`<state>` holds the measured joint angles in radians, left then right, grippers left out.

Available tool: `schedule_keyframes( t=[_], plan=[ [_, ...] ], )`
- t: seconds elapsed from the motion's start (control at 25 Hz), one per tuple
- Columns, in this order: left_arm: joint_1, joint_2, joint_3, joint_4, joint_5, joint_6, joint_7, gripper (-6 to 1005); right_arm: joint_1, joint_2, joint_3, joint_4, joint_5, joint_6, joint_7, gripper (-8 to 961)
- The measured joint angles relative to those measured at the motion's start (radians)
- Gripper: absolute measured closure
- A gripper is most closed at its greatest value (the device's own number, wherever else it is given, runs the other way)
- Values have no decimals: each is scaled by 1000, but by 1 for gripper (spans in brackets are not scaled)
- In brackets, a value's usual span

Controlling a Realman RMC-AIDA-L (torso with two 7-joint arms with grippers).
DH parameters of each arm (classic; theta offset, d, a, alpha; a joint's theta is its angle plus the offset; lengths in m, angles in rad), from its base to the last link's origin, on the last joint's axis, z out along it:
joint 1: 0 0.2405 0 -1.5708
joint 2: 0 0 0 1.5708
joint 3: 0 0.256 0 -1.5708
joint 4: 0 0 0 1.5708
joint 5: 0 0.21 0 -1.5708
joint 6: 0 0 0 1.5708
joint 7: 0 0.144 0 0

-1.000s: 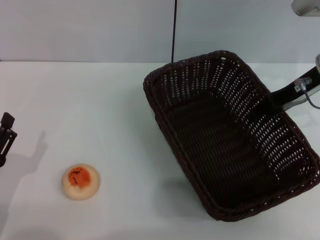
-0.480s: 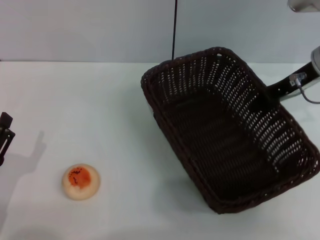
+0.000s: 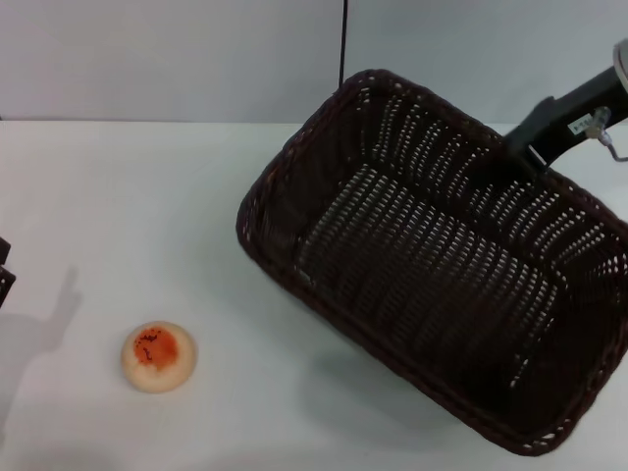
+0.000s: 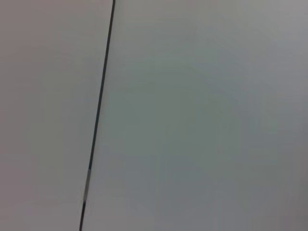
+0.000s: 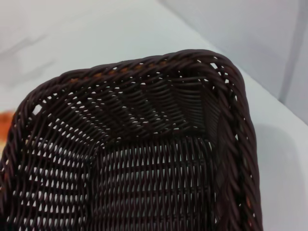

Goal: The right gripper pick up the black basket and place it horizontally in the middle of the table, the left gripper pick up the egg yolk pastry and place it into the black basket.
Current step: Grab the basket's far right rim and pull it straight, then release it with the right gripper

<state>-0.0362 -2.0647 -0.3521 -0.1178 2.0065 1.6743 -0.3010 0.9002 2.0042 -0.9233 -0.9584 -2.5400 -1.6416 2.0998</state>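
The black basket (image 3: 432, 265) hangs tilted above the right half of the white table (image 3: 147, 196), its open side facing me. My right gripper (image 3: 520, 147) is shut on the basket's far right rim and holds it up. The right wrist view looks into the basket (image 5: 144, 159) from that rim. The egg yolk pastry (image 3: 158, 356) lies on the table at the near left, well apart from the basket. Only a sliver of my left gripper (image 3: 3, 275) shows at the left edge, above and left of the pastry. The left wrist view shows only the wall.
A grey wall with a dark vertical seam (image 3: 343, 49) stands behind the table. The basket casts a shadow on the table below its near side. Bare table surface lies between the pastry and the basket.
The right gripper has lifted the basket, swung it leftward and turned it, so it looks larger and closer. The left gripper has slipped further out of view at the left edge.
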Motion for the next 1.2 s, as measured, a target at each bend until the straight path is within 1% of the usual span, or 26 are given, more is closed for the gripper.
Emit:
schedule_keyframes(
  t=[0.12, 0.16, 0.24, 0.32, 0.36, 0.4, 0.52, 0.56, 0.6, 0.72, 0.76, 0.8, 0.96, 1.0, 1.12, 1.16, 1.2],
  plan=[
    [19, 0, 5, 0, 4, 18, 0, 173, 30, -2, -1, -2, -5, -39, -131, 825],
    [27, 0, 12, 0, 6, 30, -1, 173, 42, 0, -1, -1, -6, -43, -208, 823],
    [34, 0, 18, 0, 8, 40, -2, 173, 45, 3, -2, 1, -4, -40, -246, 821],
    [43, 0, 28, -1, 8, 54, -2, 173, 51, 13, -2, 3, 1, -34, -317, 818],
    [51, 0, 40, -3, 9, 64, -2, 173, 57, 30, -5, 5, 3, -23, -385, 817],
    [51, 0, 40, -3, 9, 64, -2, 173, 57, 30, -5, 5, 3, -23, -385, 816],
    [60, 0, 56, -8, 9, 79, -2, 173, 62, 51, -32, 8, 4, 28, -444, 812],
    [63, -1, 64, -10, 9, 83, -2, 173, 62, 62, -88, 12, 4, 83, -465, 811],
    [64, -1, 70, -11, 9, 87, -2, 174, 62, 62, -88, 12, 4, 83, -465, 810],
    [66, -1, 99, -11, 9, 96, -2, 174, 62, 68, -184, 22, 5, 157, -478, 806],
    [67, -2, 116, -12, 9, 97, -2, 174, 59, 70, -251, 28, 9, 210, -490, 805],
    [67, -2, 116, -12, 9, 97, -2, 174, 59, 70, -251, 28, 9, 210, -490, 803],
    [67, -4, 129, -15, 9, 97, -1, 174, 53, 73, -345, 53, 80, 291, -555, 798],
    [67, -4, 129, -15, 9, 97, -1, 174, 53, 73, -345, 53, 80, 291, -555, 797],
    [65, -5, 132, -23, 9, 98, -1, 174, 52, 74, -394, 63, 101, 330, -564, 793],
    [65, -5, 132, -26, 9, 98, -1, 174, 51, 75, -426, 73, 112, 358, -563, 792],
    [65, -5, 132, -26, 9, 98, -1, 174, 51, 75, -426, 73, 112, 358, -563, 791]
  ],
)
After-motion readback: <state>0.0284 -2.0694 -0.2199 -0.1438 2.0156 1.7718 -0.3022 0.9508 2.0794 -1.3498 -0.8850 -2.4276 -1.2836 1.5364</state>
